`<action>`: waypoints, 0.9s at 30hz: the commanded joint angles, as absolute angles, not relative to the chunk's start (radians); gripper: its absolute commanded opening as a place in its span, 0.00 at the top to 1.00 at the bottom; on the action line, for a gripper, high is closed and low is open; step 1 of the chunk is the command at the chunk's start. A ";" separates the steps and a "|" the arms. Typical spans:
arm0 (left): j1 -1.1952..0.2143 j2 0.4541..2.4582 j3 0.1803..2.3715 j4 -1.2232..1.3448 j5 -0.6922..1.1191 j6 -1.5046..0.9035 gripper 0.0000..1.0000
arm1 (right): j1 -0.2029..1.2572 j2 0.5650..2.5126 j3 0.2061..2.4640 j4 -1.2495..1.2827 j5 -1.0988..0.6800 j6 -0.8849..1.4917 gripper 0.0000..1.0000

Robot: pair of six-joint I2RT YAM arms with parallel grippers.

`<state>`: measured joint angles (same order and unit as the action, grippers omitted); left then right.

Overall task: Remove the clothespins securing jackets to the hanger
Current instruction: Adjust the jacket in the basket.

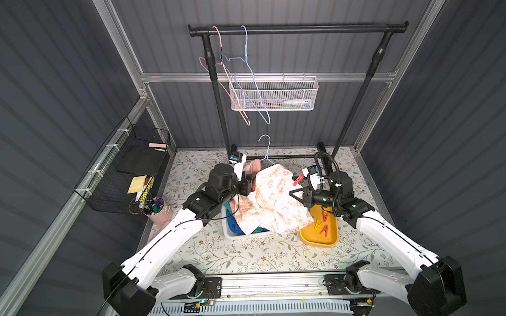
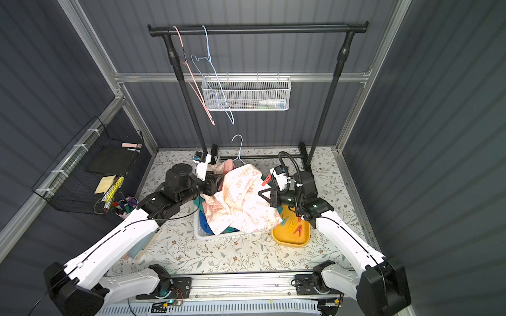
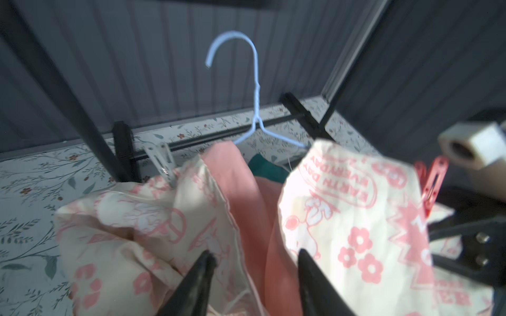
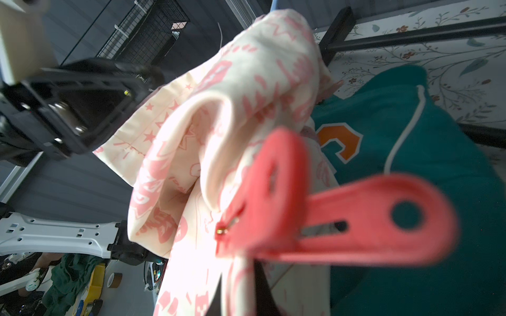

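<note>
Working the cream jacket (image 3: 342, 205): my left end effector (image 3: 254, 254) straddles it, jaws apart; right end effector (image 1: 296, 194) is shut beside the red clothespin (image 4: 356, 227). Next, I reckon: squeeze it off.

The cream jacket (image 1: 273, 199) is covering the shoulders of the blue hanger (image 1: 267, 149) and most of the basket (image 1: 227, 232). The red clothespin (image 4: 342, 219) is showing blurred in the right wrist view. The fingers (image 3: 197, 284) of the left gripper (image 3: 253, 258) are running off the picture's edge.
</note>
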<state>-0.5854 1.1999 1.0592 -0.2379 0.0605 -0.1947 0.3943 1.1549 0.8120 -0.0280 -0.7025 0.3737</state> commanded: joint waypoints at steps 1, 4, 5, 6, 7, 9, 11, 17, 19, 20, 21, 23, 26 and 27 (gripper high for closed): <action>-0.597 1.204 0.990 -0.181 0.227 -0.176 0.67 | 0.408 1.182 0.866 -0.049 -0.691 0.315 1.00; -0.630 1.217 0.950 -0.148 0.255 -0.194 0.77 | 0.420 1.207 0.897 -0.044 -0.682 0.304 1.00; -0.641 1.225 0.942 -0.144 0.260 -0.196 0.79 | 0.423 1.229 0.905 -0.043 -0.679 0.302 1.00; -0.654 1.239 0.934 -0.143 0.263 -0.196 0.82 | 0.428 1.250 0.913 -0.040 -0.675 0.297 1.00; -0.667 1.253 0.928 -0.143 0.255 -0.198 0.84 | 0.433 1.263 0.922 -0.040 -0.673 0.291 1.00; -0.690 1.266 0.906 -0.125 0.241 -0.216 0.86 | 0.447 1.285 0.935 -0.049 -0.660 0.273 1.00; -0.704 1.276 0.866 -0.080 0.246 -0.245 0.87 | 0.461 1.301 0.941 -0.052 -0.651 0.266 1.00; -0.715 1.337 0.756 0.037 0.244 -0.293 0.89 | 0.508 1.299 0.892 -0.063 -0.589 0.256 1.00; -0.715 1.366 0.722 0.078 0.246 -0.305 0.90 | 0.525 1.287 0.861 -0.066 -0.561 0.255 1.00; -0.716 1.380 0.706 0.095 0.246 -0.311 0.90 | 0.533 1.282 0.844 -0.066 -0.549 0.256 1.00; -0.719 1.396 0.701 0.106 0.241 -0.322 0.90 | 0.539 1.277 0.824 -0.066 -0.534 0.258 1.00; -0.724 1.417 0.685 0.143 0.251 -0.349 0.90 | 0.544 1.272 0.786 -0.061 -0.515 0.271 1.00; -0.725 1.449 0.665 0.186 0.246 -0.379 0.88 | 0.546 1.269 0.734 -0.028 -0.502 0.289 1.00; -0.725 1.455 0.670 0.178 0.236 -0.378 0.86 | 0.546 1.267 0.728 -0.023 -0.496 0.291 1.00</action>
<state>-0.6926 1.3941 0.7101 0.2344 0.1768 -0.3382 0.5255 1.2572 0.7681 -0.0074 -0.5354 0.2848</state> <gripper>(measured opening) 0.126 0.063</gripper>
